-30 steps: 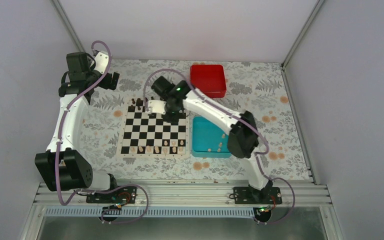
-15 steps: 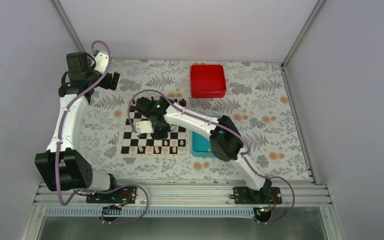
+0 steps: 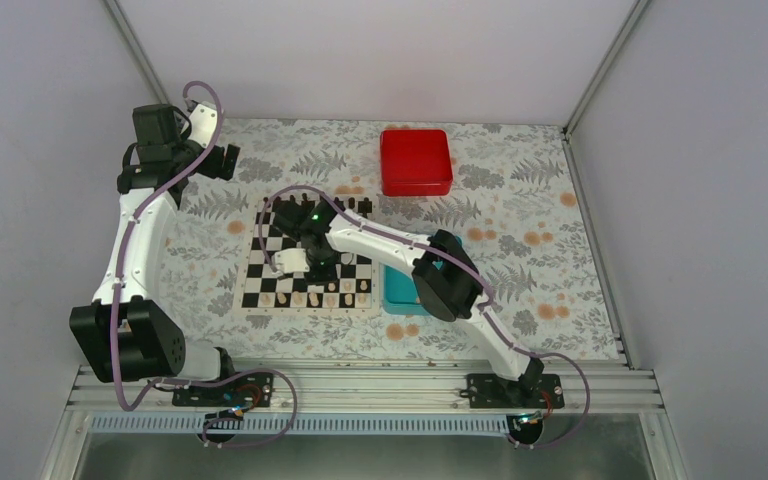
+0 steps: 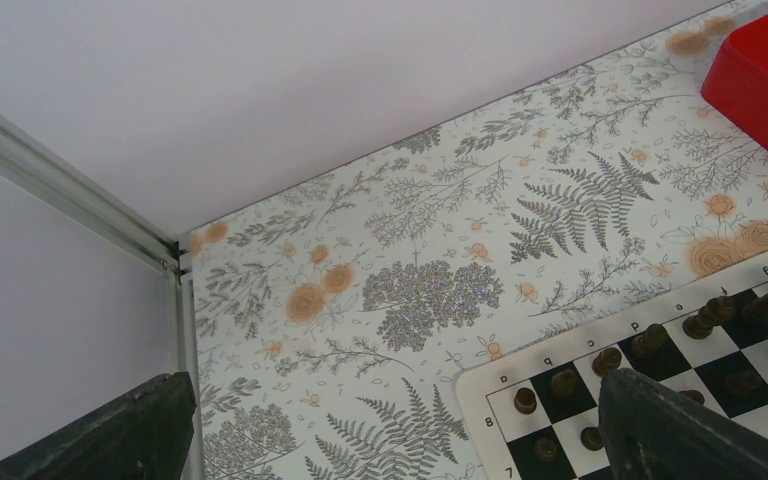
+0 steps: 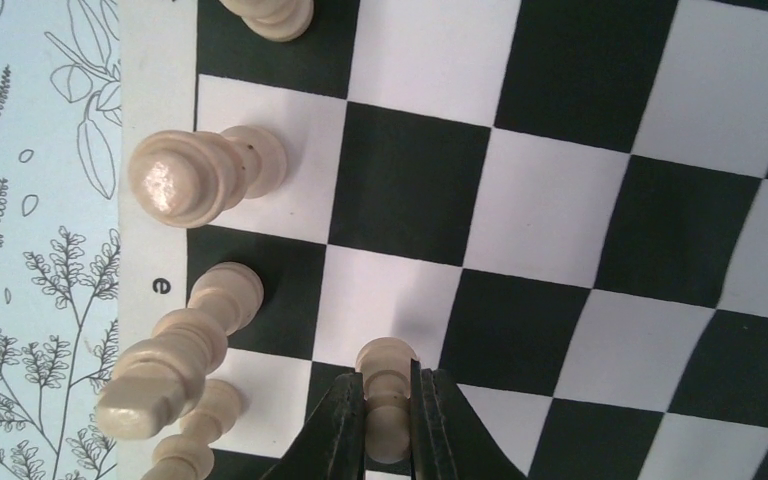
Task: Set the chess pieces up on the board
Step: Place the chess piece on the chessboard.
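Chess piece (image 5: 385,356), a pale pawn clamped in the right hand (image 5: 388,392), should be lowered upright onto the centre of its board (image 5: 558,205) square before release.

On your surface (image 3: 520,200) the board (image 3: 260,270) lies left of centre, with the box (image 3: 416,161) behind it to the right and the tray (image 3: 396,290) just beside its right edge. You have pieces (image 3: 312,298) along the board's near row and other chessmen (image 3: 282,209) along its far row. A pawn (image 5: 387,385) stands one row in from the near row, between your right fingers (image 5: 345,425).
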### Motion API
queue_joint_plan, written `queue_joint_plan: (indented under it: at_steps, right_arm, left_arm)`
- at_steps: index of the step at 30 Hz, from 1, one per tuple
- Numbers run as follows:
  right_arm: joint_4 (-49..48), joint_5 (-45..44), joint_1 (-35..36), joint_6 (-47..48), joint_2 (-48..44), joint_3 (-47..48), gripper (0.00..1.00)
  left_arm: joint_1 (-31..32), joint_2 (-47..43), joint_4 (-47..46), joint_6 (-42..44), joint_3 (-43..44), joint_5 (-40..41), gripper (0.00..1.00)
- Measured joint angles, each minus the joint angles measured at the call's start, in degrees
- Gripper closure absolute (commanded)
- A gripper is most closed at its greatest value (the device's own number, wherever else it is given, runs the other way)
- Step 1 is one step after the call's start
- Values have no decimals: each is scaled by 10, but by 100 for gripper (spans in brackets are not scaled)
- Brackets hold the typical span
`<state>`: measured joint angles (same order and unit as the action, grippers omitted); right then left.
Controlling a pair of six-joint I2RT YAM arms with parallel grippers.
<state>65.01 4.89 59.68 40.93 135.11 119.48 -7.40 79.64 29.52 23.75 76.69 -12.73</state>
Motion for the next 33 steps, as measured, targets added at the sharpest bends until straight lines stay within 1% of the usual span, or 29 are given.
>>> queue_joint_plan:
  at_steps: [8,24,27,30,33]
  right_arm:
    - [-10,7,0,2,1,-15,91]
    - [-22,14,0,10,16,-15,90]
    - [-22,14,0,10,16,-15,86]
    - [-23,13,0,11,16,-15,78]
    - [-25,13,0,11,16,-15,73]
  left_arm:
    - [0,0,0,0,0,0,0]
    - [0,0,-1,0,0,0,0]
    - [0,0,-1,0,0,0,0]
    - [0,0,-1,0,0,0,0]
    - [0,0,-1,0,0,0,0]
